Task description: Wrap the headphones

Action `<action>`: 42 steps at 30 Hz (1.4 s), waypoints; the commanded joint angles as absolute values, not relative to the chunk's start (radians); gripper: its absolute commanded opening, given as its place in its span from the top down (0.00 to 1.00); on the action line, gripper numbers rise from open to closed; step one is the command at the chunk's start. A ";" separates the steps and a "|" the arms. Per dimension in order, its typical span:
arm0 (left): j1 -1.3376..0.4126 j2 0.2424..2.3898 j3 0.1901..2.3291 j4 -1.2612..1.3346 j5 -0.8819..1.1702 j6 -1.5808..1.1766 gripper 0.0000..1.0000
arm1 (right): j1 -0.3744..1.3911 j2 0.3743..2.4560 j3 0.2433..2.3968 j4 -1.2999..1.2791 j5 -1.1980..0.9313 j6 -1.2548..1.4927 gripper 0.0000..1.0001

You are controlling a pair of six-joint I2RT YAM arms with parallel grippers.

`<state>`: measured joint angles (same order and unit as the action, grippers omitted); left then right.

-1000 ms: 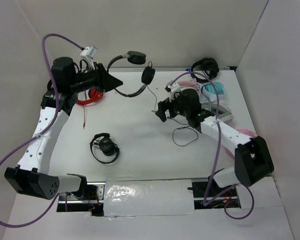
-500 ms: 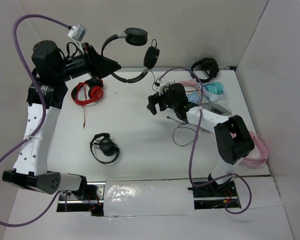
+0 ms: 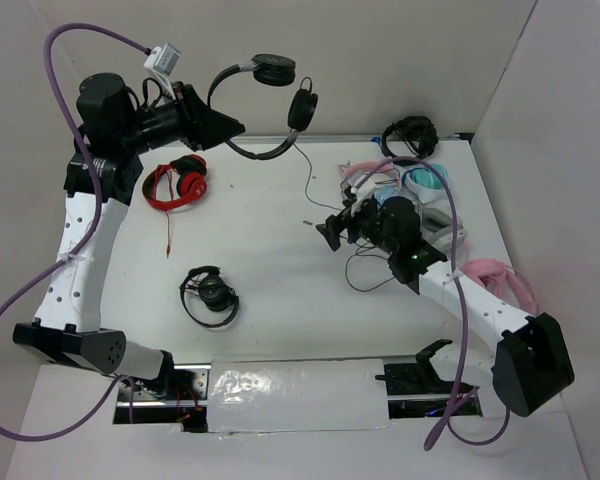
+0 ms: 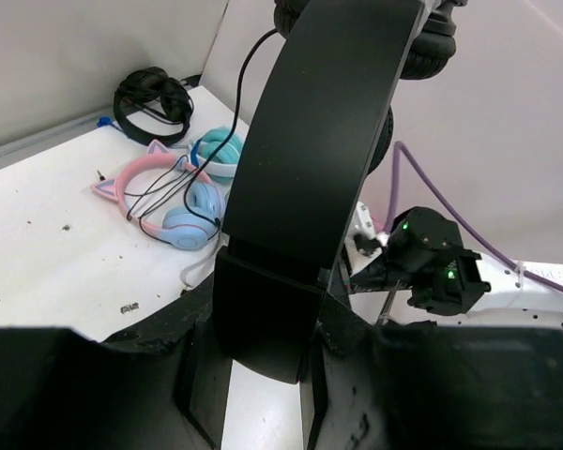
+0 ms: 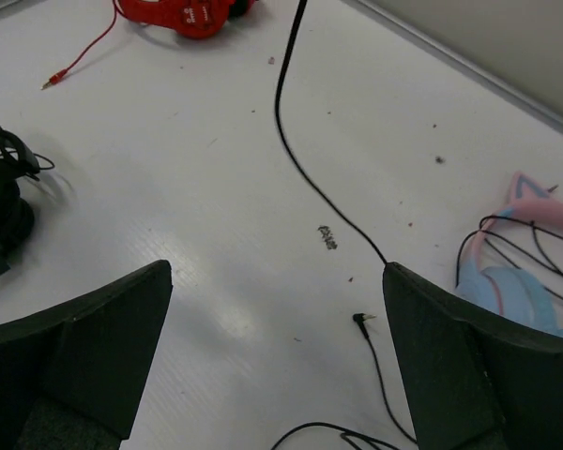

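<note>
Headphones (image 3: 302,105) hang aloft, headband clamped in the left gripper (image 3: 232,128).

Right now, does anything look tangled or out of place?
Yes: the left hand holds the headphones aloft by the headband, and their cable trails loose, unwrapped, down across the table below the open right hand.

Left fingers (image 3: 220,126) clamped, high; right fingers (image 5: 84,337) spread, low.

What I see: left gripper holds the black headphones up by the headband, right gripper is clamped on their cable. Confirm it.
Wrong on the right gripper: it is open, with the cable ungripped, as the right wrist view shows. The left gripper does hold the headphones up by the headband.
</note>
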<state>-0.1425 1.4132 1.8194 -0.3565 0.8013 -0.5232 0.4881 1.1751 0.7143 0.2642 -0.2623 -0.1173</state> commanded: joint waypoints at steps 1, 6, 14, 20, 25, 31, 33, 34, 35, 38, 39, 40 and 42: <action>-0.137 1.394 1.842 -0.281 0.821 -0.548 1.00 | 0.447 1.167 0.750 0.180 -0.275 -0.240 0.00; -0.137 1.410 1.871 -0.294 0.833 -0.528 1.00 | 0.312 1.382 0.865 0.132 -0.352 -0.414 0.00; -0.130 1.447 1.939 -0.324 0.859 -0.518 1.00 | 0.253 1.696 1.186 0.008 -0.351 -0.476 0.01; -0.120 1.453 1.970 -0.318 0.870 -0.525 1.00 | 0.264 1.827 1.290 -0.097 -0.341 -0.509 0.08; -0.110 1.463 2.022 -0.327 0.858 -0.531 1.00 | 0.264 1.838 1.315 -0.163 -0.367 -0.512 0.65; -0.083 1.470 1.990 -0.322 0.784 -0.544 1.00 | 0.250 1.726 1.207 -0.149 -0.402 -0.444 1.00; -0.063 1.503 1.970 -0.334 0.752 -0.570 1.00 | 0.264 1.665 1.120 -0.106 -0.388 -0.366 1.00; -0.046 1.518 1.965 -0.330 0.727 -0.581 1.00 | 0.285 1.602 1.048 -0.080 -0.370 -0.327 1.00; -0.043 1.554 1.951 -0.318 0.710 -0.597 1.00 | 0.299 1.568 1.013 -0.045 -0.368 -0.293 1.00; -0.035 1.644 1.950 -0.305 0.567 -0.585 1.00 | 0.380 1.453 0.899 -0.021 -0.316 -0.216 1.00; -0.032 1.673 1.960 -0.337 0.530 -0.600 1.00 | 0.406 1.428 0.884 -0.038 -0.298 -0.207 1.00; -0.028 1.699 1.973 -0.353 0.488 -0.598 1.00 | 0.466 1.392 0.861 -0.049 -0.241 -0.199 1.00; -0.026 1.758 1.967 -0.350 0.471 -0.612 1.00 | 0.555 1.375 0.876 -0.126 -0.152 -0.183 1.00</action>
<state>-0.0376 1.6955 1.9678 -0.3637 0.5846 -0.5762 0.4511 1.4265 0.8730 -0.1116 -0.2821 -0.2527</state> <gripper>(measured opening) 0.398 0.010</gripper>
